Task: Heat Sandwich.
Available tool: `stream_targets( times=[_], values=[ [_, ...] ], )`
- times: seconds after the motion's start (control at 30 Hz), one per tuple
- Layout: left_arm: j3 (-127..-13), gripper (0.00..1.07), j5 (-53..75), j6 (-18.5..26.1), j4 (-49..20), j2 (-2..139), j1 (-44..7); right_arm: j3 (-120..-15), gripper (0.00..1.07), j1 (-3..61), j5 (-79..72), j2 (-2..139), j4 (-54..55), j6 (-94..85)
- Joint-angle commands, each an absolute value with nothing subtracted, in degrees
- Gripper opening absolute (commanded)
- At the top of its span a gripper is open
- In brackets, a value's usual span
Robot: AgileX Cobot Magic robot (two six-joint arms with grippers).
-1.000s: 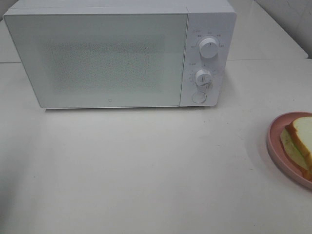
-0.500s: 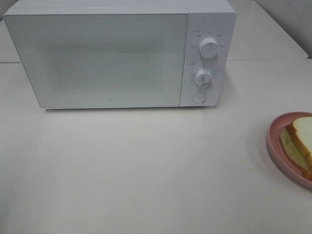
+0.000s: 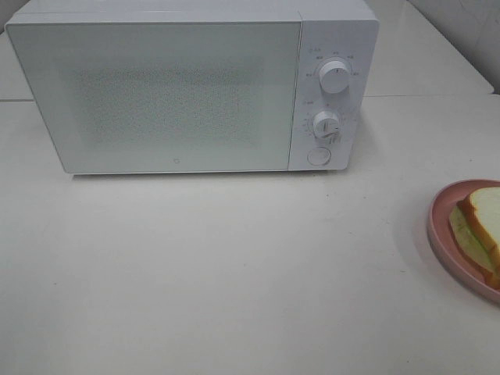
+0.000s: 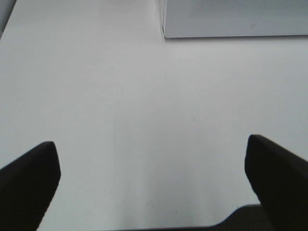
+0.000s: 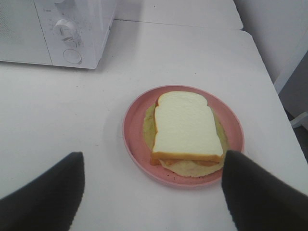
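Observation:
The sandwich [image 5: 185, 126], white bread with tan crust and pale green filling, lies on a round pink plate [image 5: 135, 134]. In the exterior high view the sandwich [image 3: 483, 223] and plate [image 3: 440, 215] sit at the right edge, cut off by the frame. The white microwave [image 3: 187, 86] stands at the back with its door shut. My right gripper [image 5: 151, 185] is open above the table just short of the plate. My left gripper [image 4: 151, 168] is open over bare table near the microwave's corner [image 4: 231, 19]. Neither gripper shows in the exterior high view.
The microwave has two knobs [image 3: 334, 76] and a round button [image 3: 318, 156] on its right panel. The white table [image 3: 234, 266] has a seam behind the microwave. The table's right edge [image 5: 269, 77] lies close to the plate.

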State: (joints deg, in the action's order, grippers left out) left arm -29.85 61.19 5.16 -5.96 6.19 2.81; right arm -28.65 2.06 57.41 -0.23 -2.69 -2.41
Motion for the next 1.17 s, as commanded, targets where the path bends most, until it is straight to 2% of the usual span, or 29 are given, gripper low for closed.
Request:
stream_targets(
  times=[0.03, 0.13, 1.17],
  values=[
    [-29.68, 1.0, 61.19, 4.7, -6.02, 2.64, 2.81, -28.53, 0.76, 1.78, 57.07, -1.72, -2.52, -2.41],
    [-29.74, 1.0, 61.13, 4.87, -5.9, -2.06, 2.81, -28.53, 0.76, 1.78, 57.07, -1.72, -2.52, -2.41],
    [-29.85, 1.0, 60.96, 4.93, -5.84, -1.72, 2.81, -28.53, 0.76, 1.78, 57.07, -1.2, -2.52, -2.35]
  ],
)
